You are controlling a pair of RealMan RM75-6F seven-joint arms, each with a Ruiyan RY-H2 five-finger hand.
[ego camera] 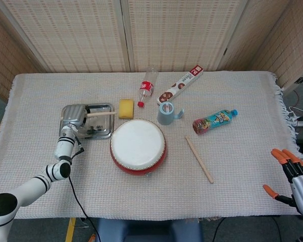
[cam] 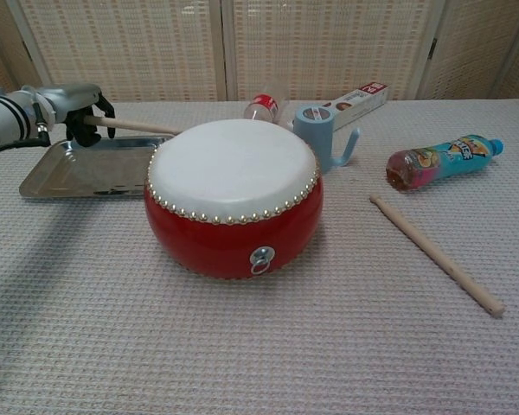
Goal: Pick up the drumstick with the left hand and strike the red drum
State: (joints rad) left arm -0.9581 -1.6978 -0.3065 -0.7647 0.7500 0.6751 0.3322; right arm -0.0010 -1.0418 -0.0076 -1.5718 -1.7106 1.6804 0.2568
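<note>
No lettering is sharp enough to read. The long box (ego camera: pixel 181 86) carries a red patch with a pale mark at its far end, illegible (the same holds in the chest view). The clear bottle (ego camera: pixel 147 87) has a red label and the teal bottle (ego camera: pixel 215 121) a busy wrapper, both blurred.

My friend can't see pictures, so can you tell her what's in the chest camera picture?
The robot's left hand holds a drumstick over a metal tray, its tip angled down toward the back edge of a red drum with a white top. A second drumstick lies right of the drum, near a blue cup and a bottle.
</note>
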